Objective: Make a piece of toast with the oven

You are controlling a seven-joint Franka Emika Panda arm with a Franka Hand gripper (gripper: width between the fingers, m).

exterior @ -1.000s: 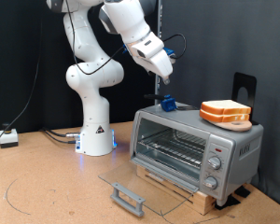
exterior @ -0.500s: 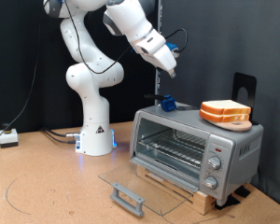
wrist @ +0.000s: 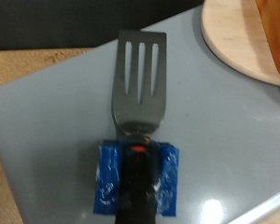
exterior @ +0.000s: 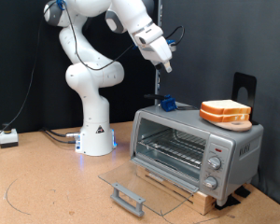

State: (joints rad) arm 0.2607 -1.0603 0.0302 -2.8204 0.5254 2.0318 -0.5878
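The silver oven [exterior: 198,147] stands at the exterior view's right with its glass door [exterior: 131,187] dropped open and flat; its wire rack shows bare. The toast [exterior: 225,109] lies in a small stack of bread on a wooden plate [exterior: 226,119] on the oven's top. My gripper [exterior: 165,66] hangs in the air well above the oven's top left corner, with nothing seen between its fingers. The wrist view looks down on the grey oven top [wrist: 224,140], the plate's edge [wrist: 235,42] and a bread crust [wrist: 274,28]; my fingers do not show there.
A dark slotted spatula [wrist: 140,79] with a blue-wrapped handle [wrist: 110,175] lies on the oven top, straight below the gripper; it also shows in the exterior view [exterior: 166,105]. A black stand [exterior: 244,87] rises behind the oven. The white robot base [exterior: 93,131] stands at the left on the brown table [exterior: 47,187].
The gripper has drifted a short way at about the same height, still well above the spatula on the oven top. The oven, bread and spatula have not moved.
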